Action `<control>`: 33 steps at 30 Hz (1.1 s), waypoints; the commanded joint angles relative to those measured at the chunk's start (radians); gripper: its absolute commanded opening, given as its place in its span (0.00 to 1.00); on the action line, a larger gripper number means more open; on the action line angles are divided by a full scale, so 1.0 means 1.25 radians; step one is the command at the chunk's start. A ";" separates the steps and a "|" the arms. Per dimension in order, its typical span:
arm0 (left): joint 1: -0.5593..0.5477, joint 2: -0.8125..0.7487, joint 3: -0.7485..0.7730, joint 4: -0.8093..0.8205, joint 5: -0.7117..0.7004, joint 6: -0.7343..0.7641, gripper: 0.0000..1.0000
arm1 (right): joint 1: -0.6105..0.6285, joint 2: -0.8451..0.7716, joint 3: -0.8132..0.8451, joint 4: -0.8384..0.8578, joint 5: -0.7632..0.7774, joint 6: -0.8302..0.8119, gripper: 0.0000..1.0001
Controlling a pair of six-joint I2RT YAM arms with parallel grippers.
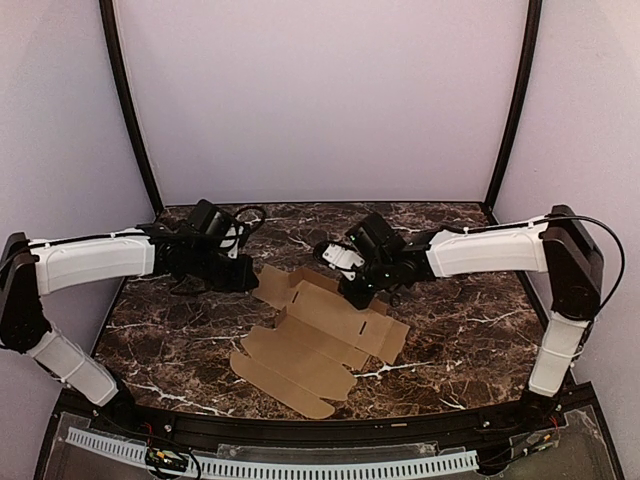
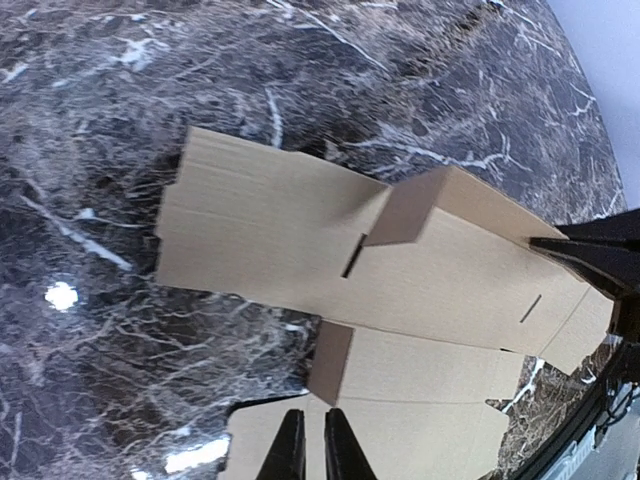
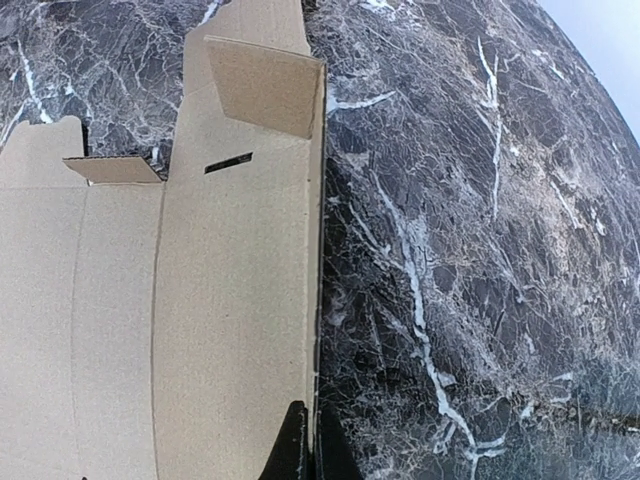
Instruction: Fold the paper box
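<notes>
A: At the near edge of the dark brown, white-veined marble counter (image 1: 170, 345) you've got the left arm (image 1: 95, 260) and right arm (image 1: 485, 250) bolted down, white shells on black joints. Right in front of them is the paper box (image 1: 320, 345). Tbh it's just a flat tan-brown die-cut cardboard sheet, lying unfolded mid-counter on a diagonal. Its rounded end panel (image 1: 285, 385) points toward the bases.

B: yep, mostly flat. Further along, the right wrist cam shows a small side flap (image 3: 265, 85) standing up off the sheet next to a little slot (image 3: 228, 162). What are the fingers doing?

A: Right fingers (image 3: 293, 462) are closed tight at the sheet's far long edge. The edge runs straight in between the tips, so that's a pinch on the paper box. Left fingers (image 2: 288, 462) sit over the far-left end of the sheet, tips nearly together with a thin slit between them. There's no cardboard in there.

B: also, from the left wrist cam the right fingers' black tips poke in from the right, touching the sheet beside a raised flap.

A: And behind it all are plain pale lilac walls (image 1: 320, 100), with two black poles (image 1: 130, 110) in the far corners.
</notes>
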 commanded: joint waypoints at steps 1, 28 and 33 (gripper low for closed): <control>0.053 -0.057 -0.021 -0.080 -0.067 0.028 0.08 | 0.020 -0.042 -0.041 0.066 0.025 -0.059 0.00; 0.103 -0.145 -0.214 0.028 -0.146 -0.051 0.01 | 0.203 -0.111 -0.269 0.524 0.426 -0.525 0.00; 0.103 -0.135 -0.240 0.072 -0.132 -0.063 0.01 | 0.225 -0.070 -0.308 0.669 0.483 -0.666 0.00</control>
